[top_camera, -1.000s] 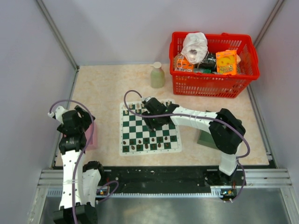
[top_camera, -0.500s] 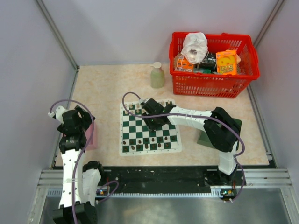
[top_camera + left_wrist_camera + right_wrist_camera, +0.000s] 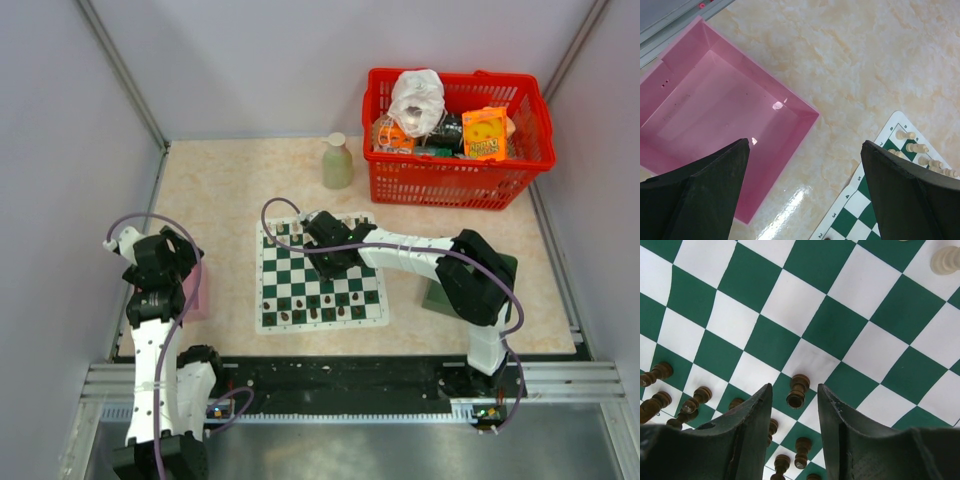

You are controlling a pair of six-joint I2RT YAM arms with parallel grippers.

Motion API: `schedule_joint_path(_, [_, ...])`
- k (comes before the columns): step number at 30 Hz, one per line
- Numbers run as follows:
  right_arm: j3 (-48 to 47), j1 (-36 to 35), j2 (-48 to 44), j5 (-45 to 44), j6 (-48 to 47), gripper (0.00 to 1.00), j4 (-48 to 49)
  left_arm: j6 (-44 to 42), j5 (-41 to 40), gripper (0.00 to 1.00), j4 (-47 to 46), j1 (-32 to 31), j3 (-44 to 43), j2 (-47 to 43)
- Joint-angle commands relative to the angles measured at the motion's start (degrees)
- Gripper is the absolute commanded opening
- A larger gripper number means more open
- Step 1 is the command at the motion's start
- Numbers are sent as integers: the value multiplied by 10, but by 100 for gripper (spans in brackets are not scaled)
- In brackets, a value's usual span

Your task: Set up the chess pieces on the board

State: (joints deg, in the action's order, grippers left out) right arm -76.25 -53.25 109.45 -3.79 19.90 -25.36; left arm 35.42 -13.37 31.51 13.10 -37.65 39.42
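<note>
Seen from above, the thin green-and-white checked board (image 3: 320, 280) lies in the middle of the marbled beige surface (image 3: 230, 180). The right arm (image 3: 420, 255) reaches over it.

In the left wrist view, the left jaws are spread wide above a shallow pink plastic tray (image 3: 715, 110), beside the board's corner with its pale cream chess pieces (image 3: 912, 147).

In the right wrist view, the right jaws are open and narrowly straddle one dark brown chess piece (image 3: 797, 390), with a gap on either side.

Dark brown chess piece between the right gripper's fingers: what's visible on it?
Small dark brown chess piece, wood-look, turned: flat, rimmed, hollow-looking top, probably a rook. It appears to stand upright on the green-and-white checked board. The right gripper straddles it, a gap visible at each finger.
</note>
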Motion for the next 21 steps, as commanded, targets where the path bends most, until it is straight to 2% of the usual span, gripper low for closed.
schedule_joint_path(1, [-19,-6,-3,0,-7,41,5,-3,-6,99,-15,3,-5,2])
schedule_joint_path(10, [-24,-7,4,-2,-5,33,1,-4,-8,99,-14,3,-5,-1])
schedule_joint_path(16, [-27,-7,9,0,-2,34,-3,-1,-4,99,-16,3,-4,0])
schedule_joint_path(21, [-26,-6,9,-8,-2,31,-3,-2,-5,99,-15,3,-5,0])
